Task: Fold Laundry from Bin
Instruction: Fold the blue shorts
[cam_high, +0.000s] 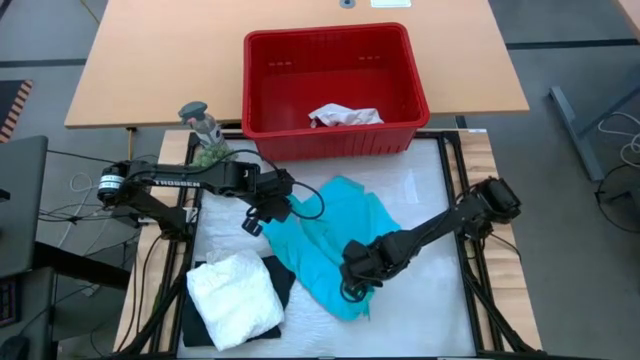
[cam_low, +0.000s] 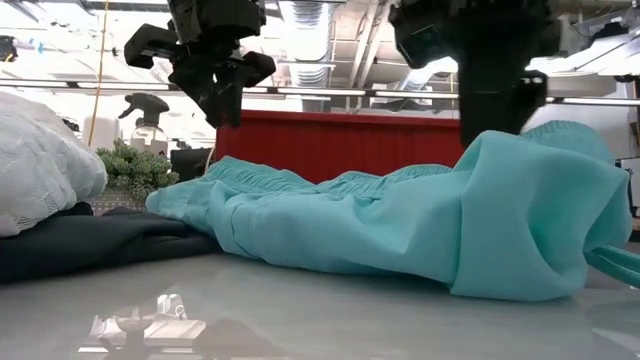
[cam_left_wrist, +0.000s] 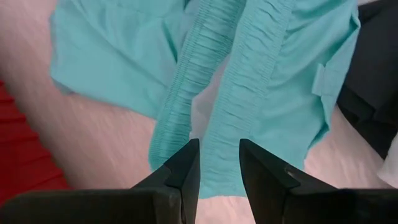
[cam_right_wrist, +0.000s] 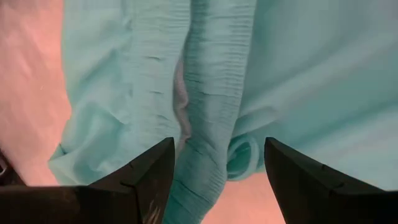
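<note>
A soft teal cloth garment (cam_high: 340, 240) is spread rumpled at the middle of the table, not yet folded. Above its left edge the left gripper (cam_high: 254, 222) is hovering, fingers slightly apart and empty; over its near right part the right gripper (cam_high: 352, 290) is held wide apart, nothing clamped. A folded white lacy cloth (cam_high: 235, 297) is stacked on a black garment (cam_high: 275, 280) at the near left. One white piece (cam_high: 343, 116) is left in the red slotted plastic bin (cam_high: 330, 35); the work is judged roughly halfway

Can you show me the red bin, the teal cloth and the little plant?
bin (cam_high: 330, 36): high view, far rim.
teal cloth (cam_high: 345, 215): high view, its flat middle.
plant (cam_high: 210, 154): high view, green leaves.
</note>
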